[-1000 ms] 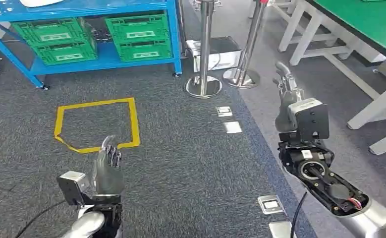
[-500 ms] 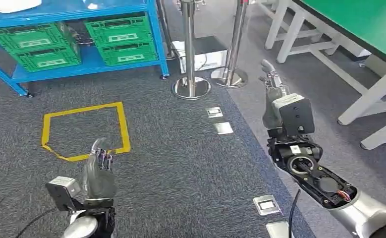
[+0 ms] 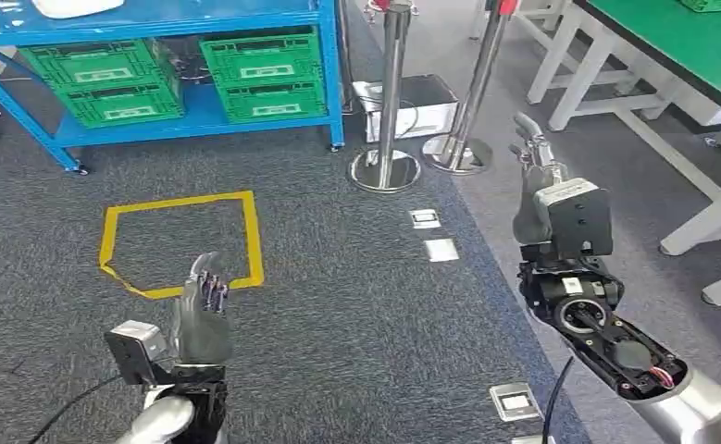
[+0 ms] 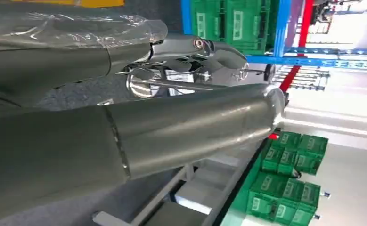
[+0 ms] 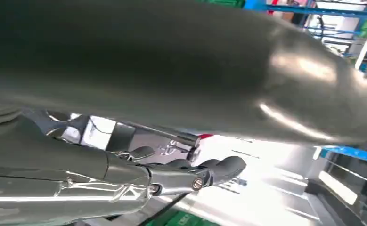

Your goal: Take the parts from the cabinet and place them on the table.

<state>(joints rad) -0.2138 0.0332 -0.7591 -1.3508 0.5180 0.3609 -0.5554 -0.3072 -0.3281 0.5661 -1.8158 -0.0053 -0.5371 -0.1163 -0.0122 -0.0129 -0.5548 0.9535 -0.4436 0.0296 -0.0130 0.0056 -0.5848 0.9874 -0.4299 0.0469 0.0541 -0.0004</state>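
The blue cabinet (image 3: 330, 74) stands at the far left, with two stacks of green crates (image 3: 264, 65) on its low shelf and a white thing (image 3: 65, 7) on the shelf above. The green-topped table (image 3: 680, 46) on white legs is at the far right. My left hand (image 3: 204, 319) is raised over the carpet near the yellow tape square, fingers straight and holding nothing. My right hand (image 3: 534, 176) is raised further ahead, fingers (image 5: 191, 176) extended and empty. The left wrist view shows the left hand's fingers (image 4: 205, 47) stretched out, with green crates (image 4: 228, 21) beyond.
A yellow tape square (image 3: 250, 236) marks the grey carpet before the cabinet. Two steel stanchions (image 3: 389, 102) with round bases and a white box (image 3: 412, 102) stand between cabinet and table. Metal floor plates (image 3: 441, 250) run along the carpet's edge.
The whole picture shifted left and then back right, so the camera has swayed. Both hands stay raised, open-fingered and empty.
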